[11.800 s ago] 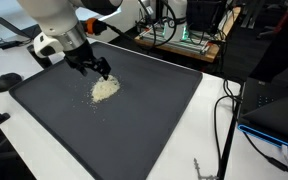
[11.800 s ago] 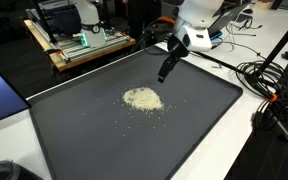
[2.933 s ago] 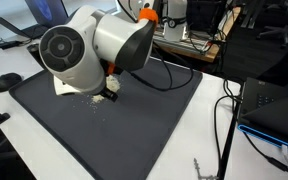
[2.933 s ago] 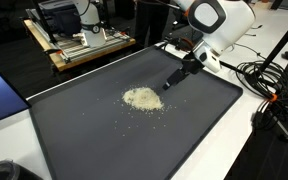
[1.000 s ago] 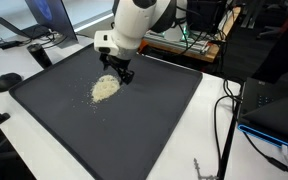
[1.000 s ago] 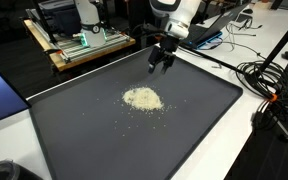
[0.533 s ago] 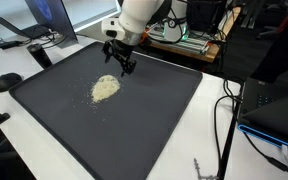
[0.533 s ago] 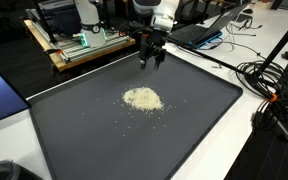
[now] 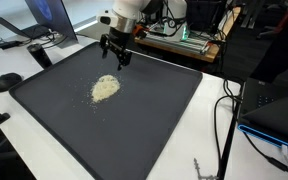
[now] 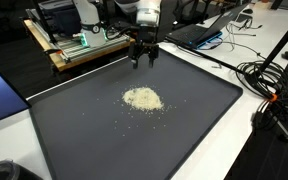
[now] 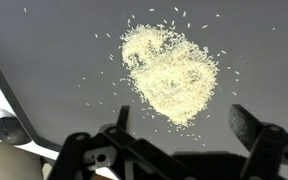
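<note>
Your pincer [image 10: 142,62] hangs empty with its jaws wide, near the edge of the mat [image 10: 194,130]. The rice pile [image 10: 142,98] sits mid-mat, below it and well apart, roundish with no real long axis.

Dark grey mat [image 9: 144,120] on a white table [image 9: 214,110], rice pile [image 9: 105,88] lying on the mat

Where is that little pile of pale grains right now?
The pile of grains lies on the dark mat, roughly at its middle in an exterior view; the open claw hangs beyond it near the far edge, not touching.
</note>
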Robot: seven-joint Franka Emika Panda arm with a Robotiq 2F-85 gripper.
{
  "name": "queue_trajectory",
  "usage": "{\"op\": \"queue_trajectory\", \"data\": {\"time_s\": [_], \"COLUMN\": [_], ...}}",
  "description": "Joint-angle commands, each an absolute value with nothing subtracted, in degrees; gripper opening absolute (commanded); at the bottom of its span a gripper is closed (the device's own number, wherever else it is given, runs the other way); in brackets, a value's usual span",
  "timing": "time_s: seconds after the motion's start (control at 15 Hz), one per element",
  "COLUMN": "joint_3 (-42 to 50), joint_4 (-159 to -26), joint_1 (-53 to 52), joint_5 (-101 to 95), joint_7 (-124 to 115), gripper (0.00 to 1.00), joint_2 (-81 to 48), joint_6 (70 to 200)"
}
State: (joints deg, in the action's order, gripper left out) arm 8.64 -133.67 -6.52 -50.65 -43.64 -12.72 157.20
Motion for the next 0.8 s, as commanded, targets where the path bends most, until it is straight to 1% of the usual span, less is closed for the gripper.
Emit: {"op": "queue_trajectory", "data": {"time_s": [0.0, 0.47, 0.73], "joint_3": [9.2, 7.7, 3.9], "joint_4": [-137.9, -141.8, -144.0], "joint_1": [-4.0, 2.6, 7.5], "joint_5": [-50.1, -45.5, -40.0], "joint_7": [-41.5, -36.1, -30.5], "gripper": [1.00, 1.00, 1.00], "joint_2": [-9.9, -10.3, -10.9], "joint_6": [164.1, 176.4, 180.8]}}
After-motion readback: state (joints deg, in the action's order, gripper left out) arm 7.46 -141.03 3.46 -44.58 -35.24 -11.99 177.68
